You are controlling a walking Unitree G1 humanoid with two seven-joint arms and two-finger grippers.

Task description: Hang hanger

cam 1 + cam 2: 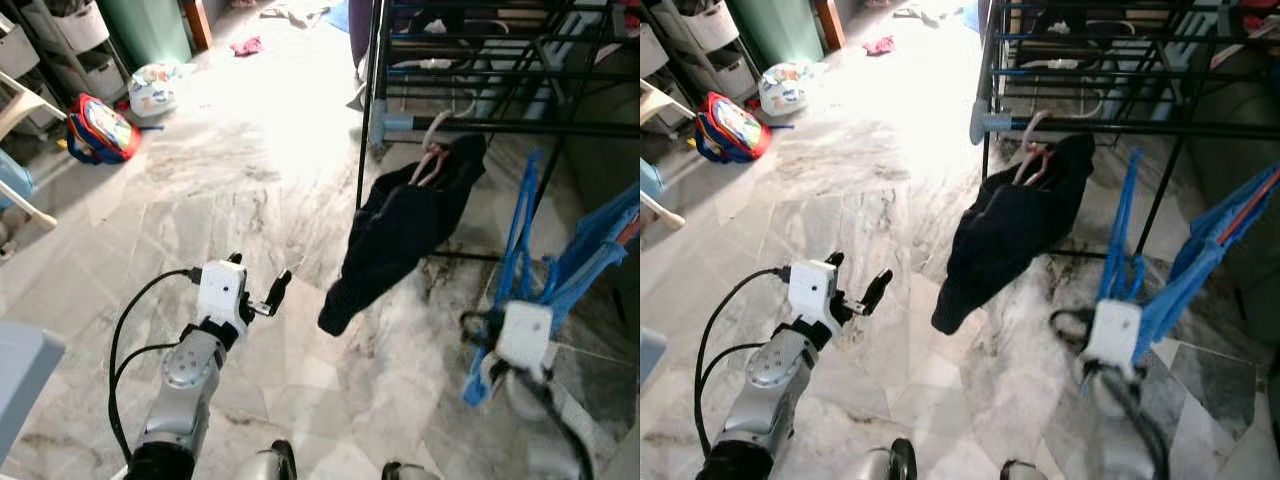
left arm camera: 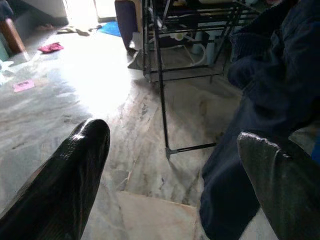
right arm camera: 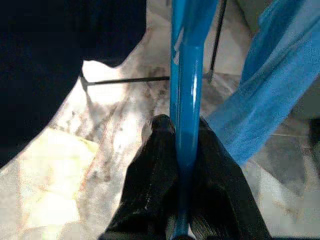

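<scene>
So the blue hanger (image 3: 186,100) is pinched tight between the right gripper (image 3: 184,131) fingers, held low beside the black drying rack (image 1: 480,126), with blue cloth (image 1: 592,245) draped off it. A dark navy garment (image 1: 405,225) hangs from the rack's front rail on a pale hanger (image 1: 432,150), between both arms. Left gripper (image 1: 262,288) is out over the marble floor (image 1: 230,190), fingers spread apart and holding nothing. A colourful backpack (image 1: 100,130) lies well off to the left.

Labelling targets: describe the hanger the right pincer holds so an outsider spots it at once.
Start at the black drying rack on the marble floor; a dark garment hangs from its near rail. Beside that garment, the right pincer is shut on the blue hanger, which carries blue cloth, unlike the pale hangers on the rack.
</scene>
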